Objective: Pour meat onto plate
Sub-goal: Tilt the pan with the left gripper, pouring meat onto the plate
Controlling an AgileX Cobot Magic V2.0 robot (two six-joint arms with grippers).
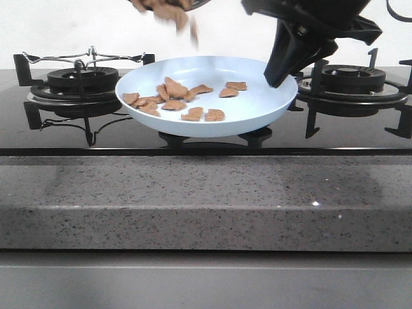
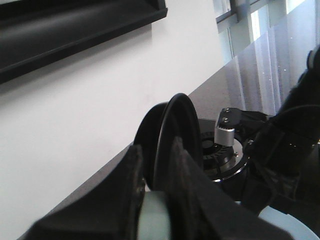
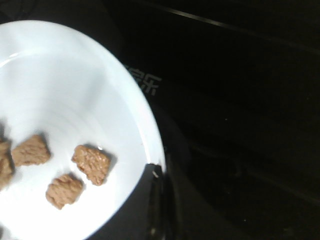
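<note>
The pale blue-white plate (image 1: 257, 106) hangs over the black cooktop between the two burners. My right gripper (image 1: 278, 76) is shut on its right rim; the right wrist view shows one dark finger (image 3: 154, 197) clamped over the rim (image 3: 145, 125). Several pieces of meat (image 1: 172, 96) lie in the plate, mostly on its left half, and they also show in the right wrist view (image 3: 91, 163). More meat (image 1: 175, 13) is falling, blurred, from the top edge of the front view. My left gripper (image 2: 155, 200) is shut on the pale handle of a black frying pan (image 2: 175, 130) that is tipped on edge.
A gas burner with a black grate (image 1: 80, 80) stands left of the plate and another (image 1: 351, 78) right of it. A speckled grey counter edge (image 1: 206, 193) runs across the front. A white wall is behind. In the left wrist view my right arm (image 2: 295, 135) is close beyond the pan.
</note>
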